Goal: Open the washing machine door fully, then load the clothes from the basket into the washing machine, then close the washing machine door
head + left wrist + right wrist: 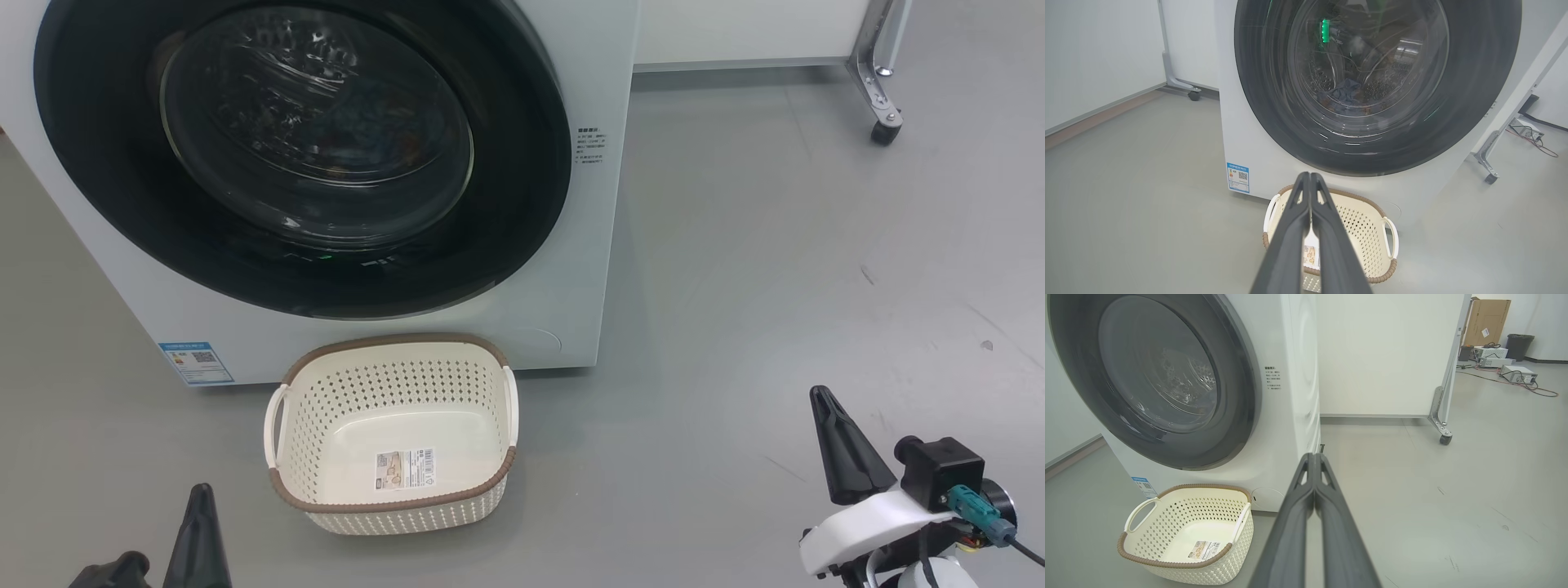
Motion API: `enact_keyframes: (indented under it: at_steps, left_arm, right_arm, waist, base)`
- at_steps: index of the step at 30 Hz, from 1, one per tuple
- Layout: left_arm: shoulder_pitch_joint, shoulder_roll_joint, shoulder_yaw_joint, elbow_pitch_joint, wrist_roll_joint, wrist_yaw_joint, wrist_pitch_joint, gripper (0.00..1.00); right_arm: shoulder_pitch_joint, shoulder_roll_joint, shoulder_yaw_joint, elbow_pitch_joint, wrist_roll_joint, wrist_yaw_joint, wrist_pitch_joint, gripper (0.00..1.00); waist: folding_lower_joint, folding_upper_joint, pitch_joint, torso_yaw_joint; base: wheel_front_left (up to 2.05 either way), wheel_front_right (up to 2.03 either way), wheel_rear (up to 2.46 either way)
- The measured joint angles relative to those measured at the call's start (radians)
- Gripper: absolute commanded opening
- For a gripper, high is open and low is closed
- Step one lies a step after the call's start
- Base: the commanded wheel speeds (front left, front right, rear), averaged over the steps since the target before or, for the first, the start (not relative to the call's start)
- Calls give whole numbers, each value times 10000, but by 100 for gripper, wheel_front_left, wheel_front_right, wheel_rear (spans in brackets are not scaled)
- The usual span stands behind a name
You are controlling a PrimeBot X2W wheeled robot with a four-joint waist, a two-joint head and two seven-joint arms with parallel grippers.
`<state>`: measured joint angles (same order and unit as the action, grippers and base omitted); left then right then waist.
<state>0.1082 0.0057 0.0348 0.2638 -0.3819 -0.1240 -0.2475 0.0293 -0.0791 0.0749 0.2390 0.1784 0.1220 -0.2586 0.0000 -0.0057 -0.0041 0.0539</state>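
The washing machine [584, 245] stands white at the back, and its door [522, 163], black-rimmed with a glass bowl, lies flush against the front. Through the glass, the clothes [1345, 96] show as a bluish bundle low in the drum. The cream basket [392, 339] sits on the floor just before the machine, its bare bottom carrying a label sticker [404, 469]. My left gripper [198, 494] is shut at the lower left, short of the basket, holding nothing. My right gripper [820, 396] is shut over bare floor at the lower right. The left fingertips [1306, 175] and the right fingertips [1314, 456] meet.
A white partition on a metal leg with a caster [886, 131] stands right of the machine. Farther off on the right are a cardboard box [1488, 320], electronic boxes and cables [1515, 373] on the floor. Grey floor stretches to the right of the basket.
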Motion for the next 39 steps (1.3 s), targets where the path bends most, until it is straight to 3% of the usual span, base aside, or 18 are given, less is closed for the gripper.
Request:
enact_keyframes:
  at_steps: [39]
  left_arm:
    - [-466, 23, 165, 69, -4769, 2, 1344, 0]
  right_arm:
    - [-219, 159, -823, 176, 5524, 0, 1490, 0]
  waist:
    - [0, 0, 25, -215]
  base:
    - [0, 0, 0]
